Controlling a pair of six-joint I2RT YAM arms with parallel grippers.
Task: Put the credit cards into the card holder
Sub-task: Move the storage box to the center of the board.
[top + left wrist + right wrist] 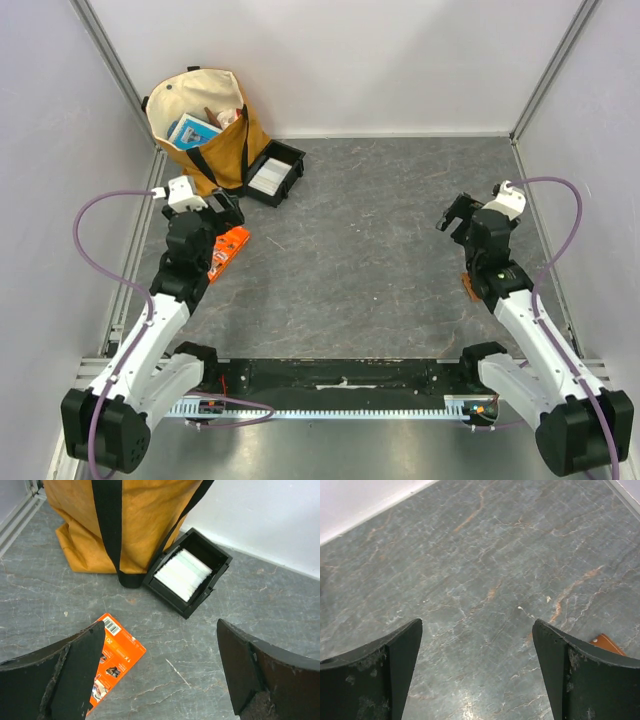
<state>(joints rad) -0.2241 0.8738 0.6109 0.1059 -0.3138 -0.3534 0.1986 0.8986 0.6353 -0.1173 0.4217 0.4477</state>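
Both arms hang over the grey marbled worktop (380, 250) with the task seemingly unstarted. The left gripper (160, 630) is spread wide and empty, facing the far left corner where the goods sit. The right gripper (477, 625) is just as wide over bare stone near the right edge.

The credit cards (182, 574), a white packed stack, partly fill a black rectangular plastic tray (220, 560). The tray touches the foot of a mustard fabric tote bag (145, 515), which holds a blue box (190, 130) and things I cannot make out. An orange printed packet (117, 655) lies just beside.

An orange-brown corner (606, 643) by the right arm may be the card holder; I cannot tell
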